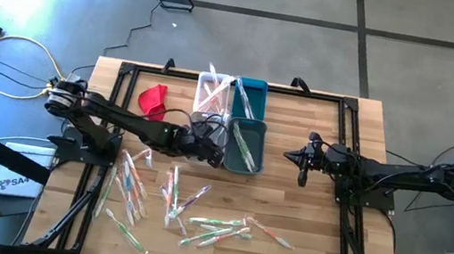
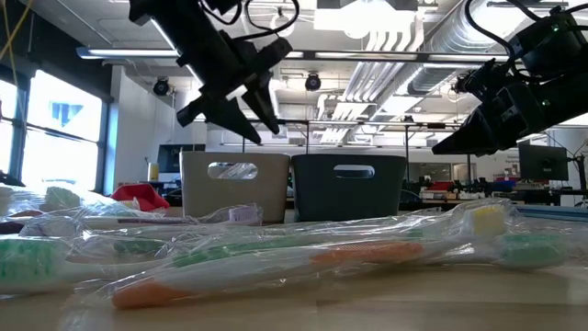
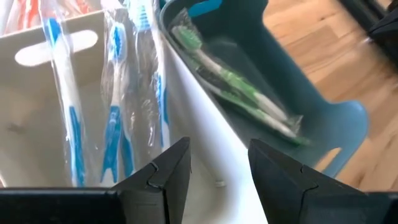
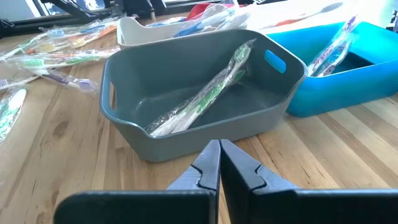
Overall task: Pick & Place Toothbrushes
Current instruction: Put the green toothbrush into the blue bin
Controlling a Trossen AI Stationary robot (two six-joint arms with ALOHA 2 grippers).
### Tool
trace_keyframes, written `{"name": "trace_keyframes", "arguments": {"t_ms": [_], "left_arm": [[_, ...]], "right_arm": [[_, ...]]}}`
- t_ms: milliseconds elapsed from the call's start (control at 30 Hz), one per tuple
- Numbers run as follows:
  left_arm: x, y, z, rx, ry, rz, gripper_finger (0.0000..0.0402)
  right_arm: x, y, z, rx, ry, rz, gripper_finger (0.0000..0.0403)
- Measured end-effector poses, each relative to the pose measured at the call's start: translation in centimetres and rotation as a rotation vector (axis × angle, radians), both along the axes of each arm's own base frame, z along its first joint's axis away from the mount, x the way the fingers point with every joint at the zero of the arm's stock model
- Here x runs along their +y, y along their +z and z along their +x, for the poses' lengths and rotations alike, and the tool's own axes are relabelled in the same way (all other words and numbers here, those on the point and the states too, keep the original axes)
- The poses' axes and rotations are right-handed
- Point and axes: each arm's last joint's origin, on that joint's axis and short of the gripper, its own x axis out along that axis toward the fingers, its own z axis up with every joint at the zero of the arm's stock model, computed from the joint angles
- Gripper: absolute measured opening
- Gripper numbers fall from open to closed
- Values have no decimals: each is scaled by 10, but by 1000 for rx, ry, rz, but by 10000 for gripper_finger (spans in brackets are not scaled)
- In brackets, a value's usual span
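Several wrapped toothbrushes lie loose on the near half of the wooden table. My left gripper hangs open above a white bin in which blue toothbrushes stand. There is nothing between its fingers. Beside that bin is a grey-teal bin with green toothbrushes lying in it. My left gripper also shows in the low view, high above the table. My right gripper waits shut to the right of the grey-teal bin, with its fingertips together.
A second white bin with orange brushes and a blue bin stand at the far side. A red cloth lies left of the bins. Black frame rails run along the table's sides. The wood right of the bins is bare.
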Motion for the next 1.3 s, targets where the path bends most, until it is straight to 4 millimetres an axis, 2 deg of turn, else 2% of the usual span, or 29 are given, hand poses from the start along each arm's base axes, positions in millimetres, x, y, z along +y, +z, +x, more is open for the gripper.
{"name": "trace_keyframes", "arguments": {"t_ms": [300, 533, 667, 833, 1100, 1300], "left_arm": [[0, 1, 0, -2, -2, 2, 159], [-1, -1, -1, 91, -145, 96, 159], [-5, -1, 0, 139, -325, 116, 159], [-5, 2, 2, 146, -424, 214, 159], [-4, 10, 0, 155, -476, 307, 159], [-6, 19, -10, 145, -522, 362, 159]], "right_arm": [[0, 0, 0, 0, 1, -3, 3], [0, 0, 0, 1, 1, -3, 3], [0, 0, 0, 1, 1, -3, 3], [0, 0, 0, 0, -2, -4, 3], [0, 0, 0, 3, -2, -3, 3], [0, 0, 0, 5, -2, -3, 3]]}}
